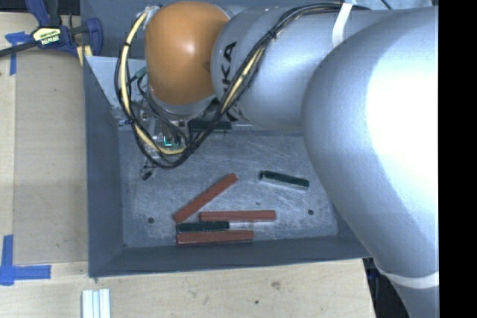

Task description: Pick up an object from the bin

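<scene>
Grey metal bin (104, 182) seen from above, with the arm entering from the right and its wrist, under an orange cover (182, 48) looped with cables (133, 97), held over the far-left part of the floor. The gripper (168, 139) hangs below that cover, close to the left wall; whether it is open or closed cannot be told, and nothing can be seen in its hold. The candidates for picking lie nearer the front wall, apart from the gripper. A reddish-brown stick (206, 197) lies on a diagonal and is the nearest to it. Below that, two more reddish-brown sticks (238, 216) (215, 237) lie roughly parallel to the front wall with a short dark stick (212, 226) between them, the three packed close; whether the diagonal one's lower end touches this group cannot be told. A dark green stick (284, 179) lies alone to the right, well apart from the rest. Judged from this layout, the pick has not yet begun. The step is best done by choosing a stick with bare floor on both long sides, the diagonal one or the green one, turning the wrist so that the closing direction crosses the stick's narrow width, centring over its middle, and descending straight; the packed group risks a double or slipping grasp.
</scene>
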